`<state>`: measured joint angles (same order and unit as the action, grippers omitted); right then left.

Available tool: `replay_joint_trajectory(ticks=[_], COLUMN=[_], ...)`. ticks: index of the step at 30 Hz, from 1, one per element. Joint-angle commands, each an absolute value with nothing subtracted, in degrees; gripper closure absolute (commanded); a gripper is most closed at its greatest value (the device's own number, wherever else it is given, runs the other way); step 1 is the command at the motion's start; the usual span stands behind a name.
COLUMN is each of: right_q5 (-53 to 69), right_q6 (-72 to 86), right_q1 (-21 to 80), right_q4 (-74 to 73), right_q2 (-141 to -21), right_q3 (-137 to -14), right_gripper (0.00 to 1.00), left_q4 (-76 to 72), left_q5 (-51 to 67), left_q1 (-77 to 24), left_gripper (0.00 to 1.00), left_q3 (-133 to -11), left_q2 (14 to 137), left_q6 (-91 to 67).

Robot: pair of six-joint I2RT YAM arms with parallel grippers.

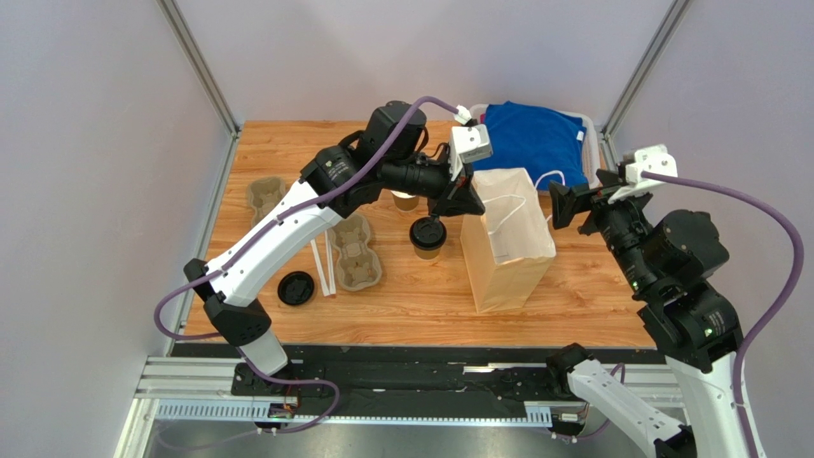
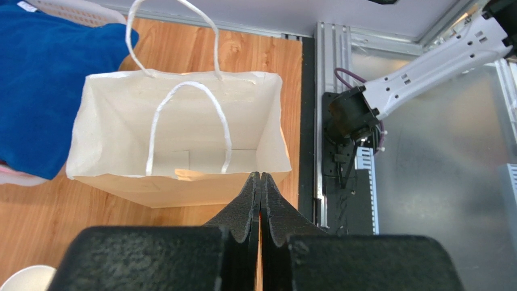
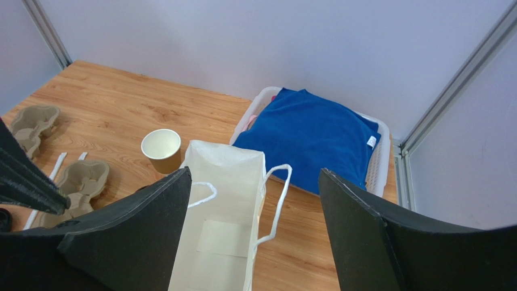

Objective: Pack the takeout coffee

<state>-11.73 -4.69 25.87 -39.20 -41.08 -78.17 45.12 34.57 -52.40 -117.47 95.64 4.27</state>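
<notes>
Left gripper (image 2: 260, 185) pressed together, empty, beside bag (image 2: 176, 133) rim | right gripper (image 3: 253, 176) wide above bag | coffee (image 1: 427, 236) on table (image 1: 592, 305), left of bag

Open paper bag (image 3: 221, 218): mouth free from above except for one white handle (image 2: 188, 130) that seems to droop inside; left gripper (image 2: 260, 182) crowds its left rim, right gripper (image 3: 255, 176) its right, basket (image 3: 379, 167) stands close behind.

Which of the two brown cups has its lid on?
The takeout coffee, nearer the arm bases and just left of the paper bag: a black lid caps it. The open cup behind it shows its white inside.
</notes>
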Motion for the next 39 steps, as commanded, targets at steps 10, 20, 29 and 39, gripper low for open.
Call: replay_joint_trajectory(ticks=[10, 20, 29, 39], right_q5=[-7.91, -0.8, 8.34, 10.02], right_q6=[-7.65, -5.54, -3.87, -2.03], right_q1=[22.42, 12.67, 5.02, 4.31], right_q4=[-41.75, -44.38, -48.95, -56.59], right_q2=[-49.47, -54.49, -56.43, -51.16], right_q3=[-80.06, -80.24, -80.16, -80.24], right_gripper=[0.25, 0.28, 0.68, 1.0], left_q4=[36.98, 34.45, 37.26, 35.86], left_q5=[28.21, 30.59, 28.12, 31.46], left_q1=[-52.56, -54.67, -54.76, -51.59], left_gripper=[0.16, 0.01, 0.21, 1.0], left_q3=[-120.29, -123.57, -123.75, -119.1], left_q2=[97.88, 106.52, 108.02, 99.15], left_q6=[-10.1, -16.26, -15.03, -13.1])
